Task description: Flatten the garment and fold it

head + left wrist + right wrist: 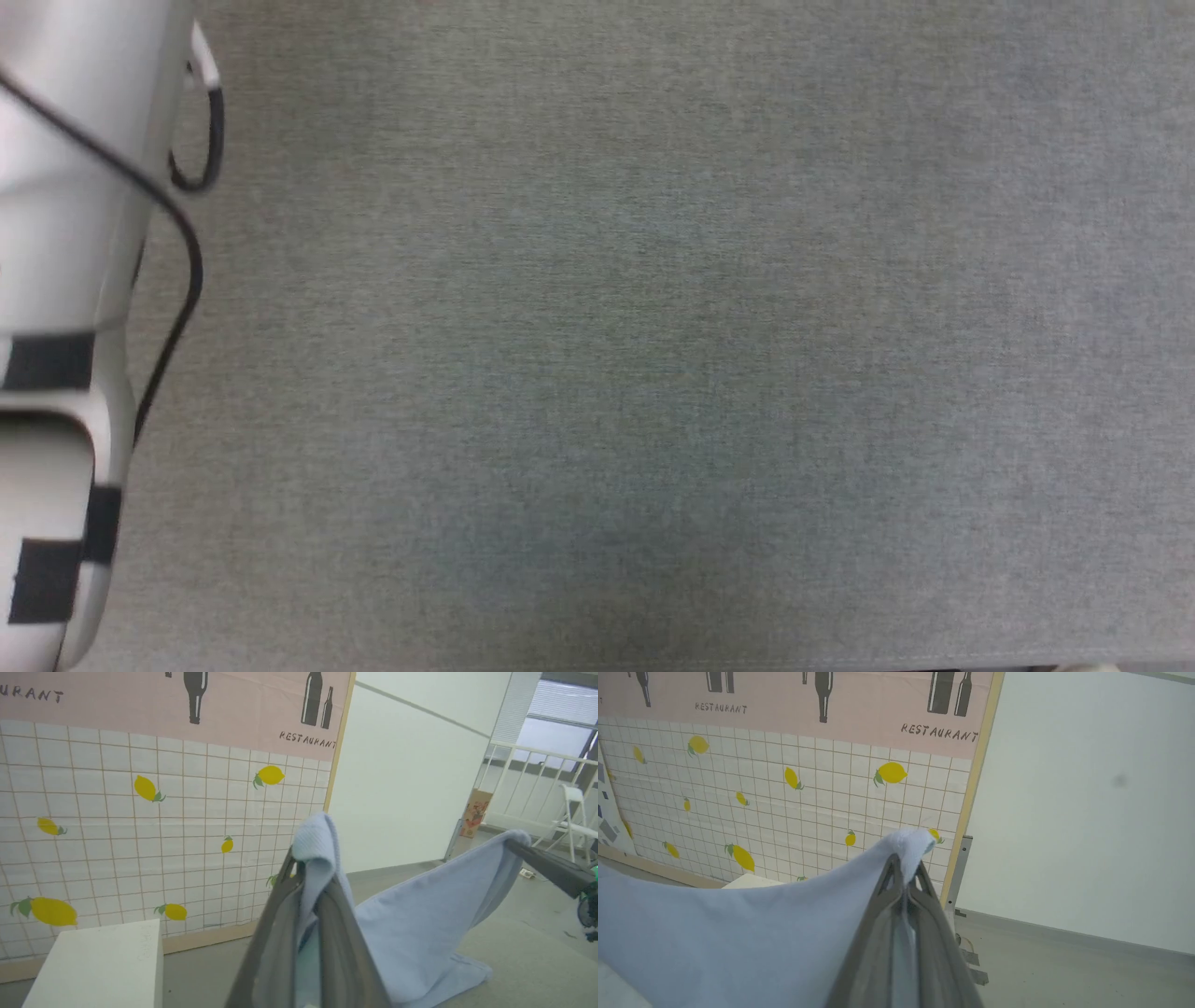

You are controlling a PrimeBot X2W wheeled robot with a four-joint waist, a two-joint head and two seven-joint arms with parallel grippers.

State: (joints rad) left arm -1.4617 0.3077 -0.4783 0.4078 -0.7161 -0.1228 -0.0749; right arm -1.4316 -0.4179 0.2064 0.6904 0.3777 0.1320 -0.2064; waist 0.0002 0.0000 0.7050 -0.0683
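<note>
The garment (420, 933), a light blue T-shirt, hangs stretched between both grippers above the grey table. In the left wrist view my left gripper (306, 868) is shut on a bunched edge of the cloth, which folds over its fingertips. The right gripper (516, 847) shows at the right of that view, pinching the other end. In the right wrist view the right gripper (906, 865) is shut on a corner of the garment (738, 947), which spreads away to the left. The pale left forearm (65, 280) stands at the left edge of the head view.
The grey table top (653, 373) lies below the head camera. A white box (98, 966) stands near the lemon-patterned tiled wall panel (163, 812). A white folding chair (572, 816) and a railing are at the far right, beside a plain white wall (1087, 812).
</note>
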